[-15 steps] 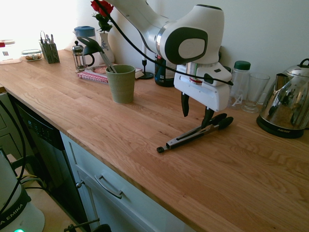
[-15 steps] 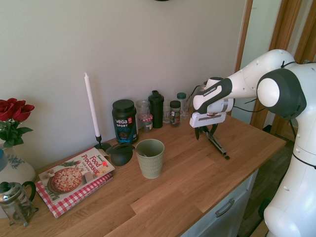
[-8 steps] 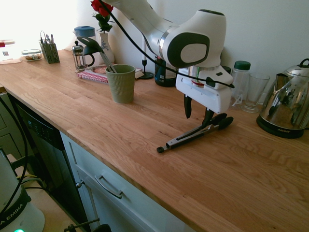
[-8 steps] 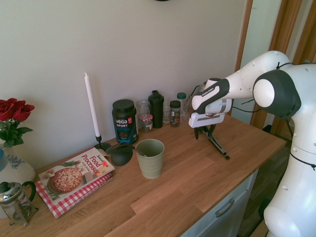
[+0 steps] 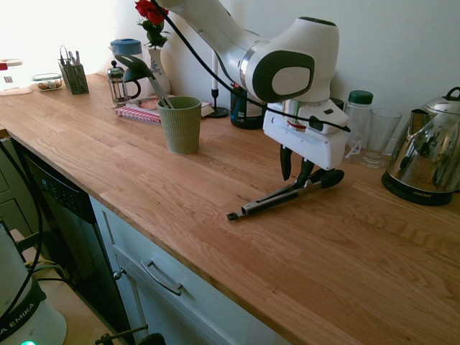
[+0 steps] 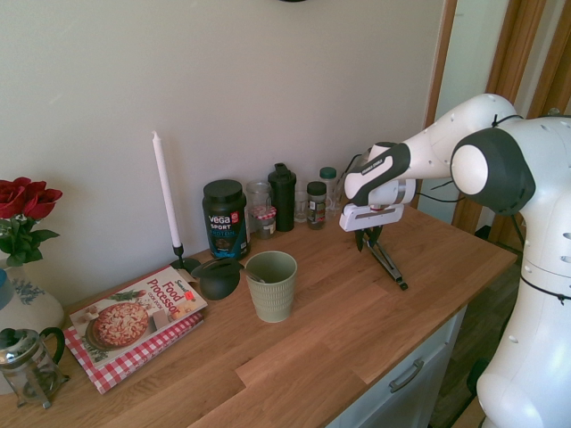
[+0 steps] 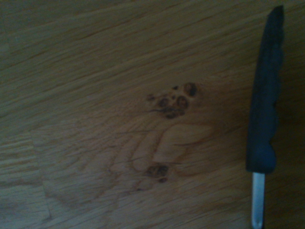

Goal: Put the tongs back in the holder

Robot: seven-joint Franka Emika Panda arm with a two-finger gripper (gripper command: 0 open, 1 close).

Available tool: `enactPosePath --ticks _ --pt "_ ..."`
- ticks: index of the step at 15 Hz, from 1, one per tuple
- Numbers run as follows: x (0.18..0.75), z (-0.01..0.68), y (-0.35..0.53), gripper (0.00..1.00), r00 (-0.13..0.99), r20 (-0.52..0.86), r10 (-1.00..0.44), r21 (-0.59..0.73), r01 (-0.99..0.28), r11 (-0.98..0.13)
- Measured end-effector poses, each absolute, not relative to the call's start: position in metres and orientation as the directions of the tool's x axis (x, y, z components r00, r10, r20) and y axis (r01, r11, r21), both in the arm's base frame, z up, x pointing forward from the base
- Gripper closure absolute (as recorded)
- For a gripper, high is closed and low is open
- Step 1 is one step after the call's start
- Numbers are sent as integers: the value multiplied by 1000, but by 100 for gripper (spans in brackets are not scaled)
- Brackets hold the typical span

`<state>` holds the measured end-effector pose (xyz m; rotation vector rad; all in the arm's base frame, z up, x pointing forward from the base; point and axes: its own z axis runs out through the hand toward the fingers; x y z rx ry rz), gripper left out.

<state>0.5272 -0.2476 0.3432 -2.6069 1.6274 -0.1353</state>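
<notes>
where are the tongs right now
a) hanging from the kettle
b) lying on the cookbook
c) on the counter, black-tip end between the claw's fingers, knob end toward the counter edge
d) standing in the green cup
c: the tongs stretch across the wooden counter, black tips at the claw, far from the holder, which has only a black ladle in it.

Under me runs an oak worktop. The tongs lie on it at my six o'clock, the green holder stands towards nine, the steel kettle at three, the cookbook beyond the holder
</notes>
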Motion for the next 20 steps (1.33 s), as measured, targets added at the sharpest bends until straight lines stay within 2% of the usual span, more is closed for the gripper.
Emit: enactPosePath --ticks 13,17,20 --pt "524 353 -256 100 442 23 -897 -104 -891 -441" --pt "526 432 -245 100 472 16 -881 -145 -871 -469" --pt "516 501 -215 100 542 70 -838 -207 -813 -543"
